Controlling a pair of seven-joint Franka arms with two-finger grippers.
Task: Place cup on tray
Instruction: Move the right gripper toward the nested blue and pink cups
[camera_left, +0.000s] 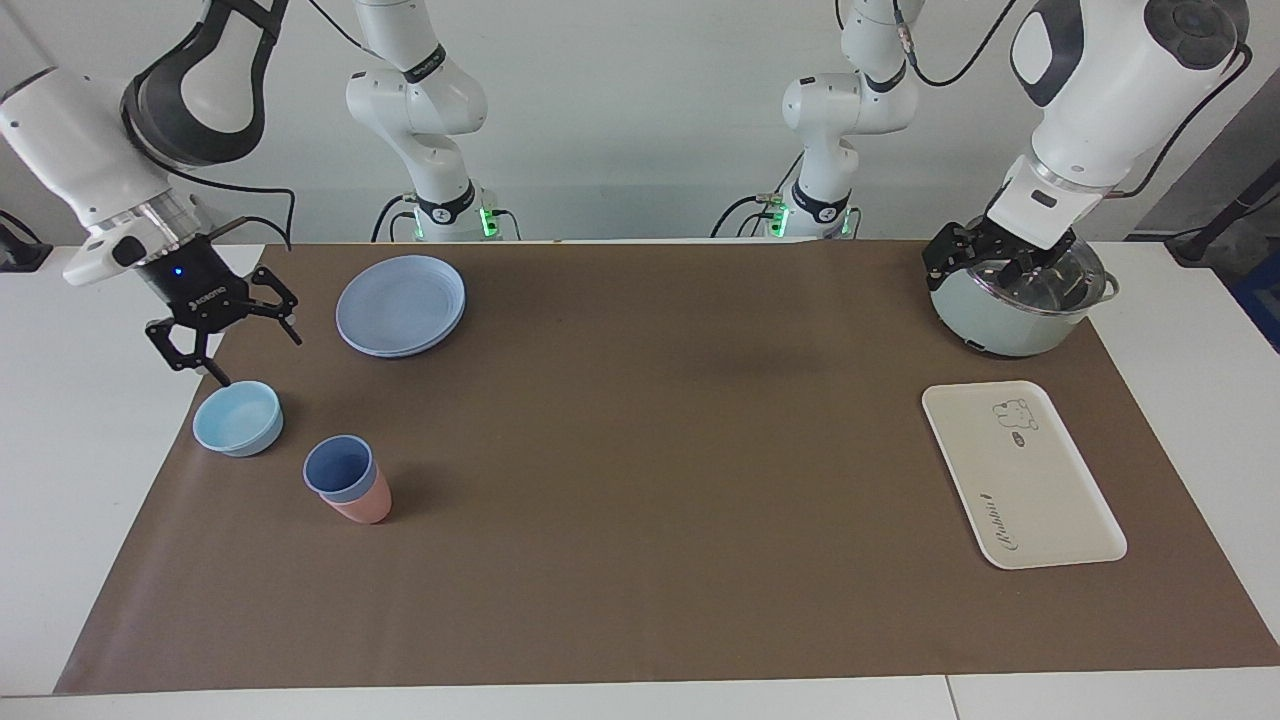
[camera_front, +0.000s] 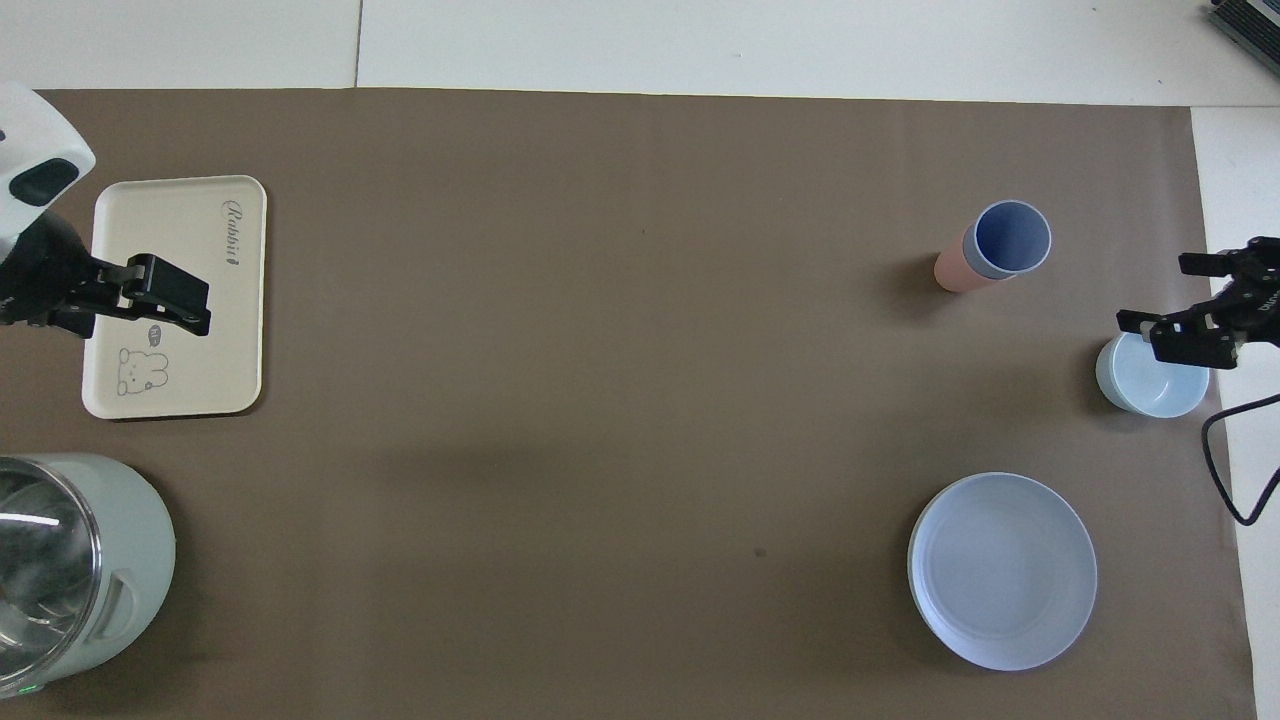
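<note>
Here: brown mat over the bench (camera_left: 60, 420). Cream tray (camera_left: 1022, 474) toward the left arm's end, bare. Left hand (camera_left: 990, 268) waits near the tray, fingers apart. Right hand (camera_left: 235, 340), fingers spread, empty, over the mat beside the pale bowl (camera_left: 238, 418). Blue cup (camera_left: 340, 468) nested in a pink cup (camera_left: 365, 508), upright. Probably light, stiff, slick plastic; take the rim wall, mind the pink one lifting along.

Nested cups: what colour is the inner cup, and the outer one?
Inner cup is periwinkle blue; the outer cup is salmon pink. The facing view shows both best.
</note>
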